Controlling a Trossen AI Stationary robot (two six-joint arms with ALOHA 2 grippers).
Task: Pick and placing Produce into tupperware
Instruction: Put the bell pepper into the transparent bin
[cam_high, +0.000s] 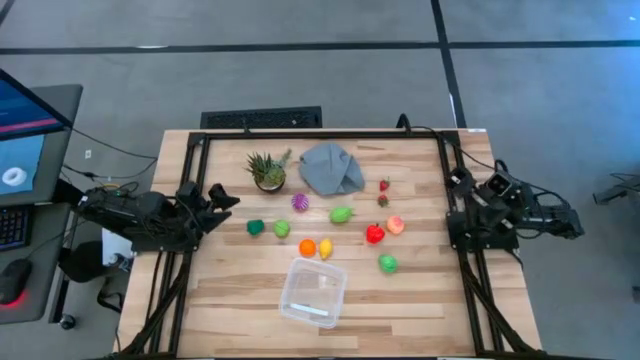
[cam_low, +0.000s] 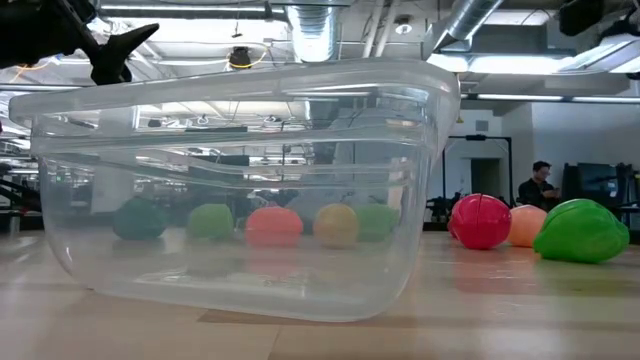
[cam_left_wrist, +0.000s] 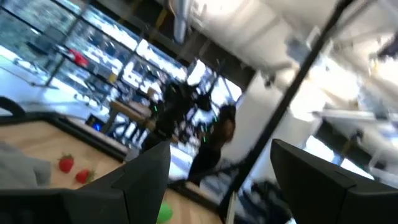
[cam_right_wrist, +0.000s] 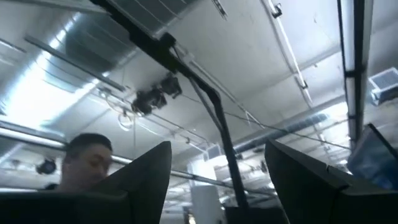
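Left claw rests at the worktop's nine o'clock edge, fingers parted and empty; right claw sits folded at three o'clock, likewise parted, tilted ceilingward; produce lies scattered centrally; tupperware stands toward six o'clock.
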